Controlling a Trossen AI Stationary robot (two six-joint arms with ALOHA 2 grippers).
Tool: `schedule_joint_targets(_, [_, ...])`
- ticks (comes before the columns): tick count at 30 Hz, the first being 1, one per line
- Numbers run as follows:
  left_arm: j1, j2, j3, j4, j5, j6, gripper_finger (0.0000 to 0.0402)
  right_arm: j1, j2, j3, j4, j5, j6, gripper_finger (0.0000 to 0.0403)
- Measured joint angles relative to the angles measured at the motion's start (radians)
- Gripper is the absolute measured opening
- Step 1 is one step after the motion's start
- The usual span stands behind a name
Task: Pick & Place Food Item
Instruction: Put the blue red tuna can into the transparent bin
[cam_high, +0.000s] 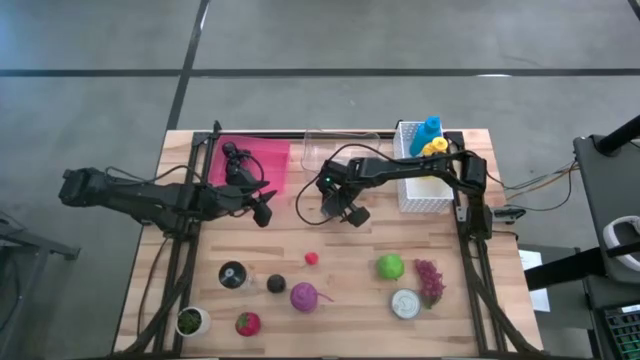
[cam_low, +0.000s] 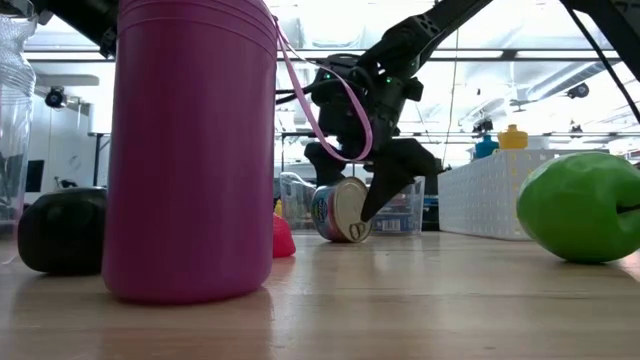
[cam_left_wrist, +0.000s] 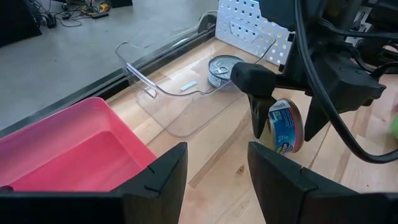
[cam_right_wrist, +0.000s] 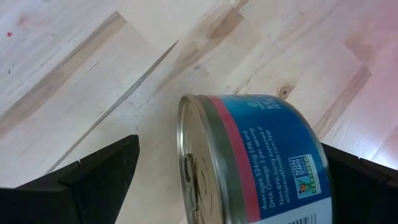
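Note:
A blue-labelled tin can (cam_right_wrist: 261, 162) lies on its curved side on the wooden table (cam_high: 330, 240), near the middle. My right gripper (cam_right_wrist: 230, 146) points steeply down over it, open, with one finger facing each flat end of the can (cam_left_wrist: 285, 126). My left gripper (cam_left_wrist: 214, 155) hangs open and empty above the table beside the pink bin (cam_high: 255, 160). A second can (cam_left_wrist: 221, 67) sits inside the clear container (cam_left_wrist: 168, 87). My right gripper has its fingers on either side of the can (cam_low: 340, 212), the lid end (cam_right_wrist: 189, 168) toward one finger (cam_right_wrist: 93, 177) with a gap showing. Whether the other finger (cam_right_wrist: 364, 174) touches the can's bottom end, I cannot tell.
A white basket (cam_high: 420, 190) with blue and yellow items stands at the far right. Toward the near edge lie a green apple (cam_high: 390, 266), purple grapes (cam_high: 430, 280), another can (cam_high: 405, 303), a purple piece (cam_high: 303, 296), a strawberry (cam_high: 247, 323) and several small items.

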Motion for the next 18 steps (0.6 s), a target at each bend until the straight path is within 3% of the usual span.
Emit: schedule_joint_targets(18, [0.0, 0.0, 0.0, 0.0, 0.0, 0.0, 0.0171, 0.005, 0.0, 0.009, 0.147, 0.002, 0.114, 0.04])
